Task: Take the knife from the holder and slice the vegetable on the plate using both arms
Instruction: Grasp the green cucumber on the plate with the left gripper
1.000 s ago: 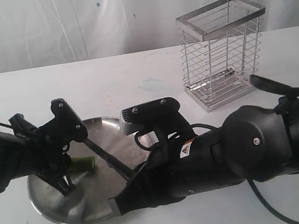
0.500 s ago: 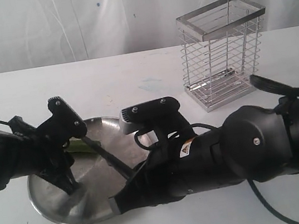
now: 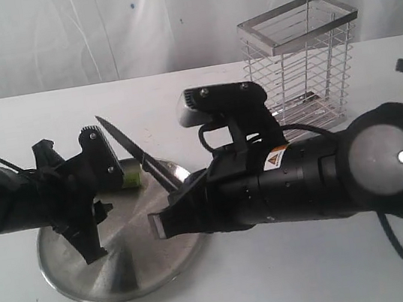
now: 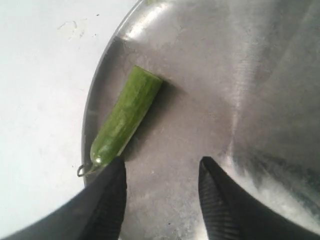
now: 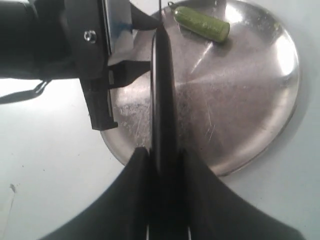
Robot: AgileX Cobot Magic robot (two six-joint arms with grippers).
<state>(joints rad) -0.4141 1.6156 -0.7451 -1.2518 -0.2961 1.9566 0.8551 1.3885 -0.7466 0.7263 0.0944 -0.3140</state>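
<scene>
The right gripper (image 5: 160,155), clenched on the knife (image 3: 129,150), had lifted the blade clear of the plate (image 3: 126,257). The left gripper (image 4: 160,172) had risen too and hung released (nothing between its fingers). The vegetable (image 4: 127,117) lay loose by the plate's rim, so another cut likely meant pinning it again.

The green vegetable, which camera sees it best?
The left wrist view: the whole vegetable shows, cut end to curly stem, lying on the plate. The right wrist view shows it whole but smaller, past the knife. The exterior view shows only its cut end.
</scene>
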